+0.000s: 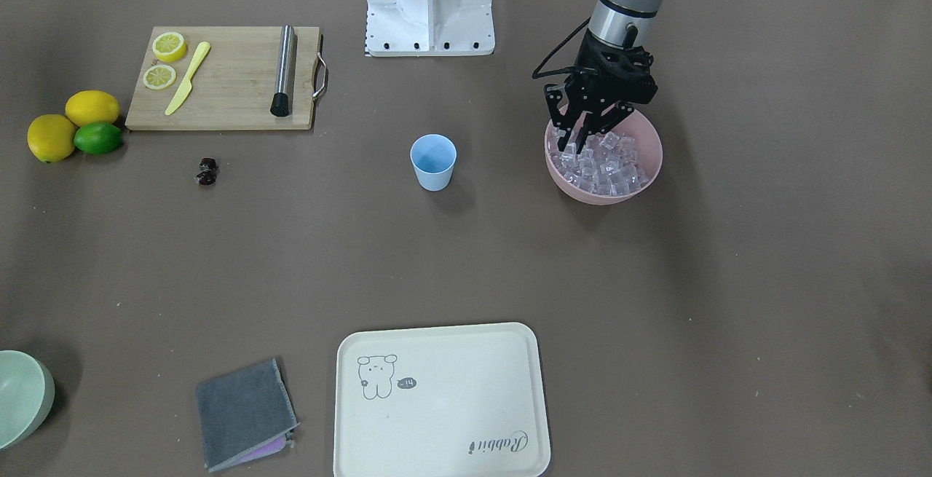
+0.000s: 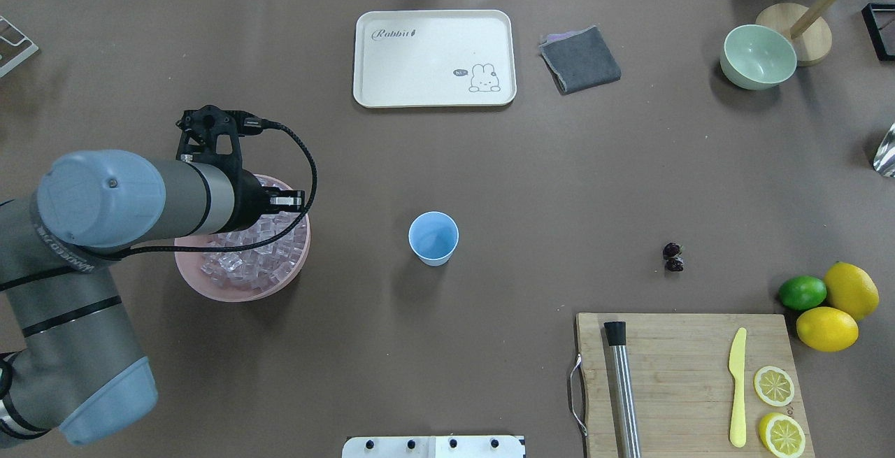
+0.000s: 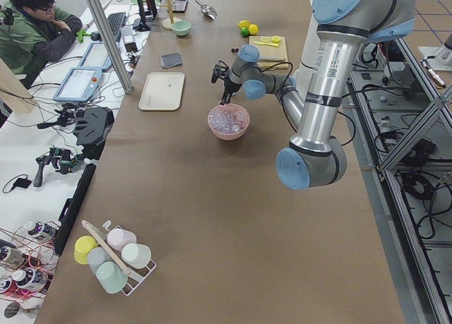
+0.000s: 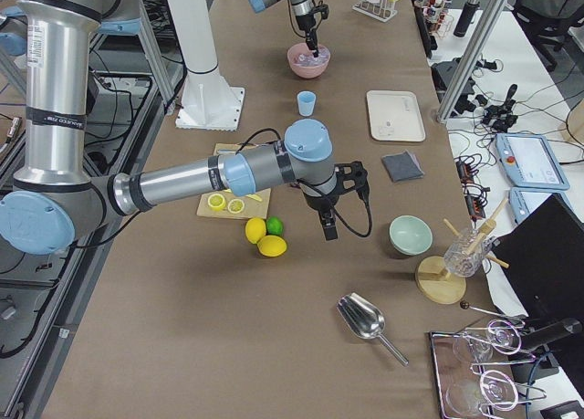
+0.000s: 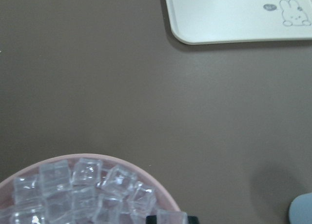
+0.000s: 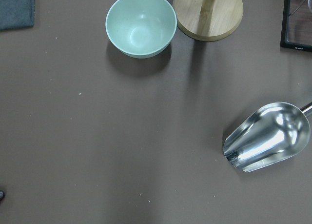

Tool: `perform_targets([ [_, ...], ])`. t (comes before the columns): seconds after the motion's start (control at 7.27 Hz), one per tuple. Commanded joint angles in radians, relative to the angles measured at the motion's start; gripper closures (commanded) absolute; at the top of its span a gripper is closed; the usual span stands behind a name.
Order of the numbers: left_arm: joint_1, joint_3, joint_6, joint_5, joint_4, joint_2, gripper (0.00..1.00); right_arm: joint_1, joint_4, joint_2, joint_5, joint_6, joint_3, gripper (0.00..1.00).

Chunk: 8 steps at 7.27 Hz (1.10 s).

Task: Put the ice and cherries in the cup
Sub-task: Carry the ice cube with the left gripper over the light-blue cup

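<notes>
**Left tool above the ice bowl, cup off to the robot's right**

The left tool [image 1: 580, 143] points down over the pink bowl [image 1: 650, 165], its tips above the ice [image 1: 615, 164]. In the left wrist view a single cube sits between the dark tips at the bottom edge, so the tool looks closed on one cube, though the contact itself is barely in view.

The cup [image 1: 433, 162] stands upright and looks empty on the bare bench, well apart from the bowl, with nothing between them. A lift clear of the rim and a straight carry toward the robot's right would likely bring the cube over the cup's mouth.

The cherries [image 1: 207, 171] lie on the bench beyond the cup, near the cutting board [image 1: 226, 98], on the right arm's side. The right tool [image 4: 327, 229] hangs past the lemons; I cannot tell whether it is open or closed.
</notes>
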Motion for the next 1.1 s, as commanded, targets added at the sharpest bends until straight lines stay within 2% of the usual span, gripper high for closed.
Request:
perform_targets([
  [0.0,0.012,0.087,-0.094,0.008,0.001,-0.136,1.00,0.000,0.001,0.000,0.000,-0.001,0.000,0.00],
  [0.41,0.036,0.126,-0.204,0.025,-0.001,-0.215,1.00,0.000,0.001,0.000,0.000,-0.001,0.001,0.00],
  [0.83,0.178,0.163,-0.319,0.172,-0.001,-0.270,1.00,0.000,0.001,0.000,0.000,0.000,0.001,0.00],
  [0.96,0.189,0.180,-0.325,0.178,-0.002,-0.281,1.00,0.000,0.001,0.000,-0.001,-0.001,0.000,0.00],
])
